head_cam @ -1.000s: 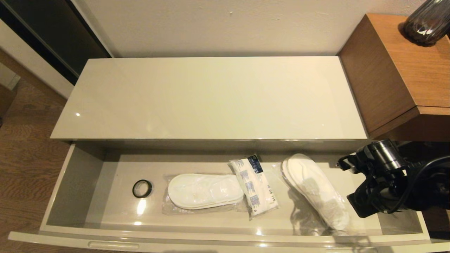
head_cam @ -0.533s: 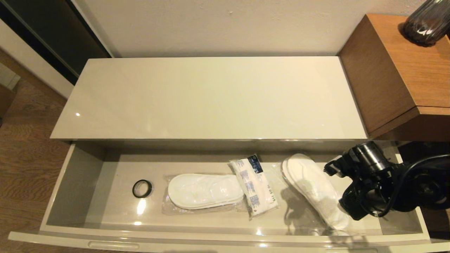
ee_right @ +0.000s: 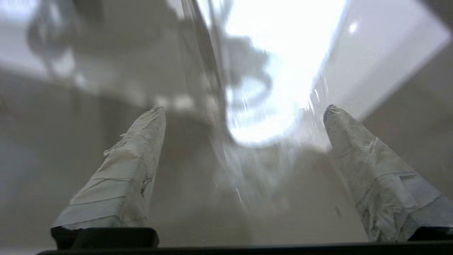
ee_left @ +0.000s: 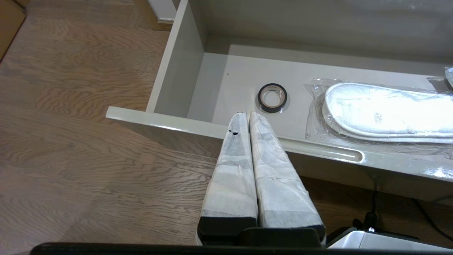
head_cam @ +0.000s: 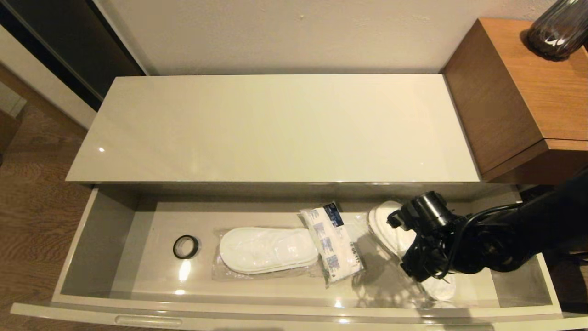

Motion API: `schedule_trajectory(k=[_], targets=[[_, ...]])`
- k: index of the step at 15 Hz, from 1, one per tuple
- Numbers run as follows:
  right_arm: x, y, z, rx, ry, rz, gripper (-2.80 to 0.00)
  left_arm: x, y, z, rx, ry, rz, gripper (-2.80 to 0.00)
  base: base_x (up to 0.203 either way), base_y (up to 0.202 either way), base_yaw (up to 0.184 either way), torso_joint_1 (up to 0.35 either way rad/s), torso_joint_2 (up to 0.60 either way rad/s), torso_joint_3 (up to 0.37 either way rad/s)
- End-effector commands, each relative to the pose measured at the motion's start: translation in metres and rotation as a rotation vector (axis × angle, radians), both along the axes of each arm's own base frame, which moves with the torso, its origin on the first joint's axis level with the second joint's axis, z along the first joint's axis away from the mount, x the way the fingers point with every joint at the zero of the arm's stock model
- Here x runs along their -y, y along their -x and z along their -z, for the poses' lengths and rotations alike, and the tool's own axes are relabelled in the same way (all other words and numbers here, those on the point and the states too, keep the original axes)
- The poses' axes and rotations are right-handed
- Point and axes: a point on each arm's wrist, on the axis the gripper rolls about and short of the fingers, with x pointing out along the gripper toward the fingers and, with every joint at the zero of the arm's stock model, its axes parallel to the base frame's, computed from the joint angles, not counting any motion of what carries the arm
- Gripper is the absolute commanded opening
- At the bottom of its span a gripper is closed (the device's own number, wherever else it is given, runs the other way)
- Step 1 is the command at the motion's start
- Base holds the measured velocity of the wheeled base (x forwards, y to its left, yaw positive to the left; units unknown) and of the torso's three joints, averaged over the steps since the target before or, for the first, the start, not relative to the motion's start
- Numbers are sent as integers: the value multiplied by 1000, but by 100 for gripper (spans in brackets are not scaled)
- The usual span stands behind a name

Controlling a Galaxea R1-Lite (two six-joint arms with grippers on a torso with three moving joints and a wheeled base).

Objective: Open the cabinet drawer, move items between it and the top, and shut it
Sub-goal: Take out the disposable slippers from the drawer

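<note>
So the cabinet drawer is sitting pulled all the way out, and everything's lying flat on its grey floor. Going from the robot's left: a small black ring, then a bagged pair of white slippers lying lengthwise in its clear plastic, then the soft white packet with blue panels just beside it, overlapping the bag's edge. Further right there's a second pair of slippers lying at an angle, and the right arm is reaching in over it from the right side, covering its middle. The right hand is hanging spread wide, nothing between the wrapped fingers, with crinkly plastic and a bright white shape just below them. The left hand is parked outside the drawer front, over the wood floor, fingers pressed together and gripping nothing.

The top is looking glossy and cream-white. A brown wooden unit is standing to its right with a dark glass vase on it, pale wall behind.
</note>
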Motion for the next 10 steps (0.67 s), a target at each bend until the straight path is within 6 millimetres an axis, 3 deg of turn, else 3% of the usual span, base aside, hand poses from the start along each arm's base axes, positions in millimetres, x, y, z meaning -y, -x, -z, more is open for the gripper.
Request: schedule_trajectory(k=[1,10], targets=[[-9,-18,24,17,0,-4,0,1,3,2,35,-7,-1,-280,0,0,0,0,0,0],[4,-46,64,18,9,59,0,1,3,2,35,-7,-1,-280,0,0,0,0,0,0]])
